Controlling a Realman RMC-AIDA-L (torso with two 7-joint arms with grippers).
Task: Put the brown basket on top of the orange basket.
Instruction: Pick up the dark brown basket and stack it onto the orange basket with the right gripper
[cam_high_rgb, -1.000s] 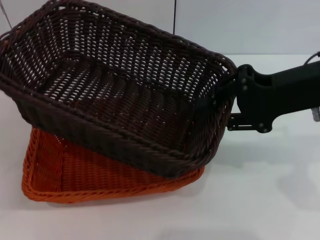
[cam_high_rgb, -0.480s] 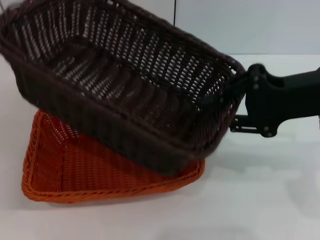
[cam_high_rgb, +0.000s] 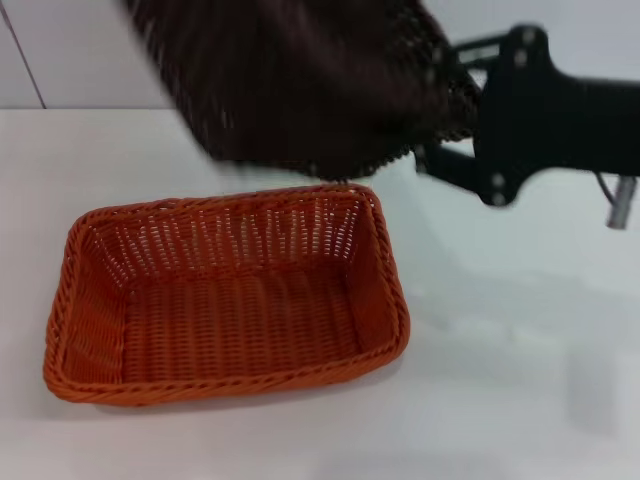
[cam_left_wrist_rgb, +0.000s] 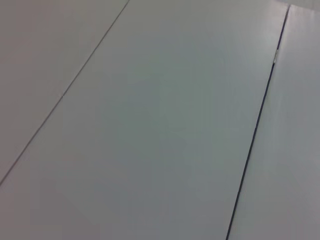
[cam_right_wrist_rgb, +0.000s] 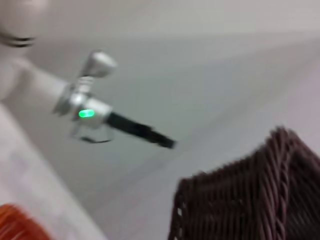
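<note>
Brown basket (cam_high_rgb: 310, 85) aloft, tilted, beyond empty orange basket (cam_high_rgb: 225, 295) flat on the table.

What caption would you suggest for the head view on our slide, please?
Right gripper holds the brown basket aloft behind the orange basket on the table.

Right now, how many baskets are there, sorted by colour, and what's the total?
Orange basket, resting on the table: 1
Brown basket, held up in the air by the right end effector: 1
Total: 2
</note>
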